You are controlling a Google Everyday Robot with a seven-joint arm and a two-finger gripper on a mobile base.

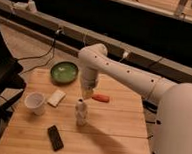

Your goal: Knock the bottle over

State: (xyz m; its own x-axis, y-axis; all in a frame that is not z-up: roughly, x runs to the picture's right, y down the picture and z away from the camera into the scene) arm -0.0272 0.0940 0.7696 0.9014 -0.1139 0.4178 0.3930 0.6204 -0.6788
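My end effector (87, 94) hangs just above the bottle (80, 113), and my own wrist hides most of it, so I cannot tell whether it is released or clenched. My arm (125, 74) comes in from the right, bends at the elbow and drops straight down. The bottle stands upright on the table (115, 133), directly below my end effector. Left of it sits a cup (35, 102); just right, an orange thing (101, 97) lies flat.
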